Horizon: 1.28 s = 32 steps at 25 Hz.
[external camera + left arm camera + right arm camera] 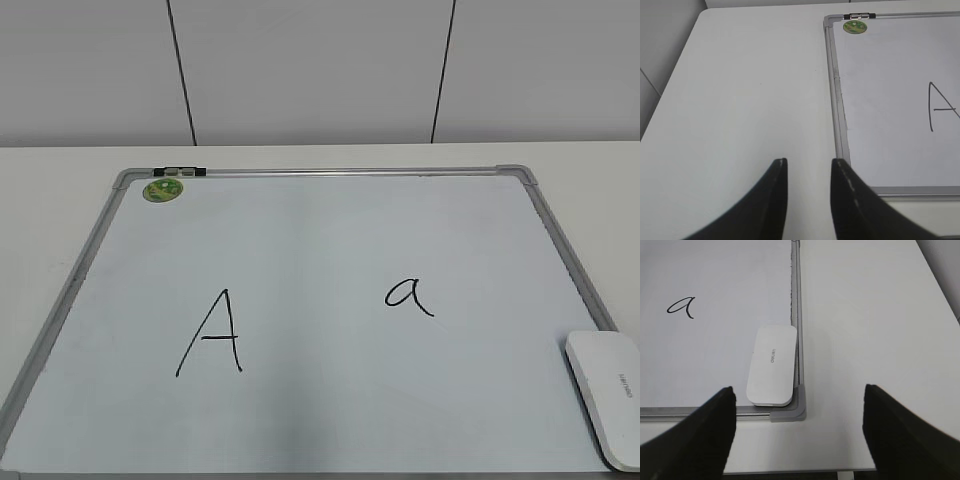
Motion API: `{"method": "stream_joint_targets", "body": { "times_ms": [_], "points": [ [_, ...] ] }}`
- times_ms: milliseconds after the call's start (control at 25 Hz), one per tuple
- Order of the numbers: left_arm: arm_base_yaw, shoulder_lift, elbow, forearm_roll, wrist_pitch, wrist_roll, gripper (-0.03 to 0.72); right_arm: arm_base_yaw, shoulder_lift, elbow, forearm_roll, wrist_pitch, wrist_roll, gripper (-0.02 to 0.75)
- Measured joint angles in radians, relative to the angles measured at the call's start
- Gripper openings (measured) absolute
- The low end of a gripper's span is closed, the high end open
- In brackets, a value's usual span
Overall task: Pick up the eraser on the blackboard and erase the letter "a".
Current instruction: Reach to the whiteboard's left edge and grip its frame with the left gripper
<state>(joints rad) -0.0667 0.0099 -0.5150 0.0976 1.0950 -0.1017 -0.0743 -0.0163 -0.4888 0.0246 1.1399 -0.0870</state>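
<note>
The blackboard [300, 230], white with a silver frame, lies flat on the table. The small letter "a" [408, 295] is on its right half and shows in the right wrist view [681, 307]. The white eraser [608, 392] lies in the board's near right corner and shows in the right wrist view [772, 365]. My right gripper [799, 395] is wide open and empty, high above the table edge near the eraser. My left gripper [809, 162] is open and empty, above bare table left of the board's frame [839, 115]. Neither gripper shows in the exterior view.
A large capital "A" [212, 333] is on the board's left half. A round green magnet [162, 189] and a black clip [180, 172] sit at the far left corner. The white table [60, 165] surrounds the board, with a grey panelled wall behind.
</note>
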Motion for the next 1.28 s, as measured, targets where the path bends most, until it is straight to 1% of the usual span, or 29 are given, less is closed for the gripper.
{"method": "stream_joint_targets", "body": {
  "times_ms": [520,720,880,1000,1120,1280],
  "points": [
    [0.000,0.000,0.000,0.000,0.000,0.000,0.212,0.000,0.000,0.000,0.000,0.000,0.000,0.587],
    [-0.023,0.000,0.000,0.002,0.000,0.000,0.214,0.000,0.000,0.000,0.000,0.000,0.000,0.587],
    [-0.031,0.033,-0.028,0.004,-0.035,0.000,0.222,0.000,0.000,0.000,0.000,0.000,0.000,0.587],
    [-0.031,0.142,-0.060,0.005,-0.048,0.000,0.229,0.000,0.000,0.000,0.000,0.000,0.000,0.587],
    [-0.031,0.300,-0.096,-0.003,-0.050,0.000,0.235,0.000,0.000,0.000,0.000,0.000,0.000,0.587],
    [-0.031,0.528,-0.159,-0.043,-0.052,0.000,0.238,0.000,0.000,0.000,0.000,0.000,0.000,0.587]
  ]
}}
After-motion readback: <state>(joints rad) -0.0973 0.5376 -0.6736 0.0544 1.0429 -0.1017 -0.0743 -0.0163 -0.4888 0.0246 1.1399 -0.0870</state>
